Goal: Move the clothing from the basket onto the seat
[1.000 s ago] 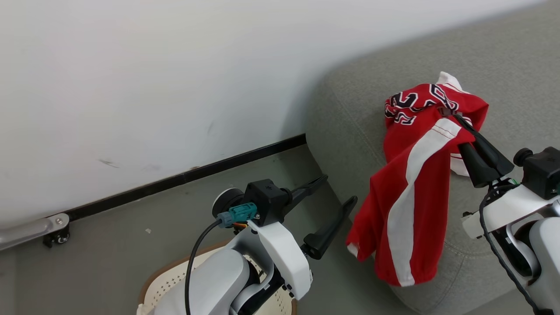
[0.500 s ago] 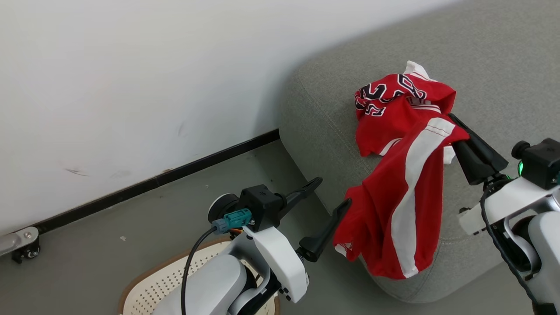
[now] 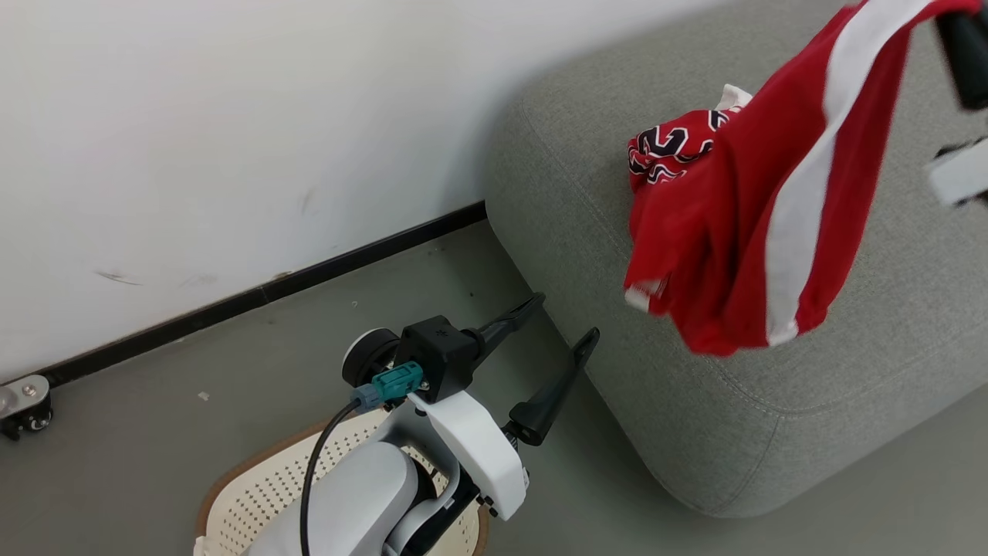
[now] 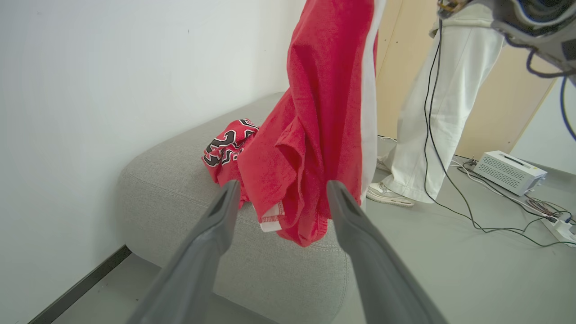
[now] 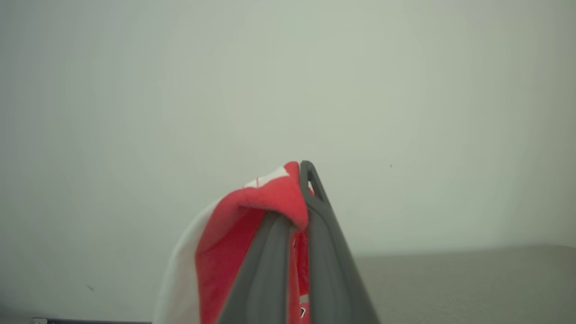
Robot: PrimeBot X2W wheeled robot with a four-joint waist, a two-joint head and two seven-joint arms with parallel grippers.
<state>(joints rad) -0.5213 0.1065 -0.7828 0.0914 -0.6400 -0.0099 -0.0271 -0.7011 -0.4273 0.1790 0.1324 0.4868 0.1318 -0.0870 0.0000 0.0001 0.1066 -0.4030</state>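
My right gripper at the head view's top right is shut on a red garment with a white stripe, which hangs free above the grey seat. The right wrist view shows the cloth pinched between the closed fingers of the right gripper. A second red garment with black numerals lies crumpled on the seat. My left gripper stands open and empty beside the seat's near corner, above the grey floor. Through the left gripper I see the hanging garment and the numbered one.
A white wall with a black skirting runs behind the seat. A person's legs in white trousers stand past the seat's far end. A white box and cables lie on the grey floor there.
The right gripper has swung the striped garment up and to the right, off the seat's front edge and into the air above the cushion. The head camera has shifted too. The left gripper stays open.
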